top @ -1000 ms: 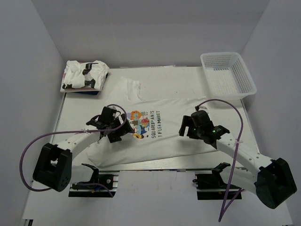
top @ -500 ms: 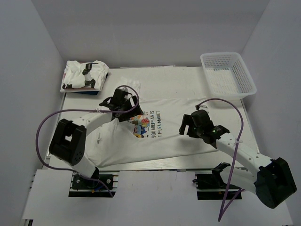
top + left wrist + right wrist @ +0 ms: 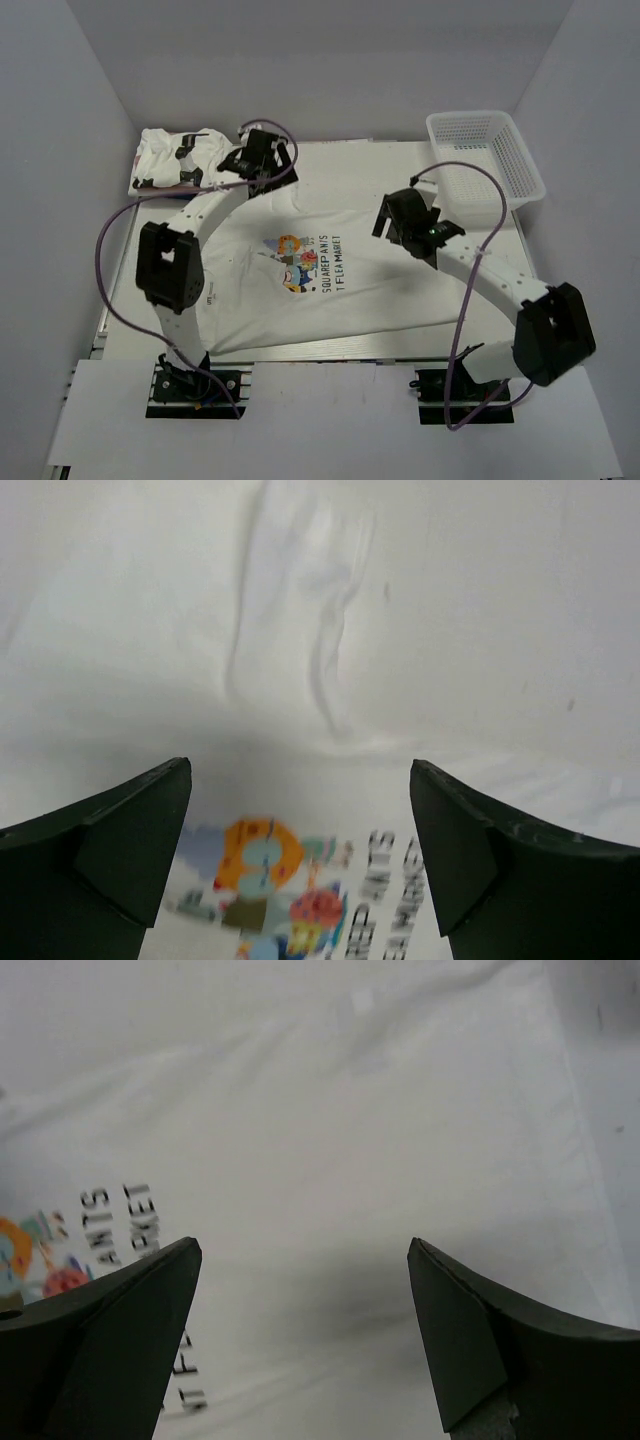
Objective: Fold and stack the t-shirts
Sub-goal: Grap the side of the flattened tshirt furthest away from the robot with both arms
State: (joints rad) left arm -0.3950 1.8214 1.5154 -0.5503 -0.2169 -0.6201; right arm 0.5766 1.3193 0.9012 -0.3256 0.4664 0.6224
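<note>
Lying flat mid-table, the white cloth t-shirt with a colourful cartoon print has both grippers hovering over it, empty, fingers wide apart: the left gripper at 11 o'clock, the right gripper at 2 o'clock. A folded white t-shirt with black marks sits at 10 o'clock, and a white plastic mesh basket at 1 o'clock.

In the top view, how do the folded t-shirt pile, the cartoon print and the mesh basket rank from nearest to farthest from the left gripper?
Measured from the left gripper:
1. folded t-shirt pile, just to its left, at the far left corner.
2. cartoon print, toward the near edge, on the spread t-shirt.
3. mesh basket, at the far right corner.
</note>
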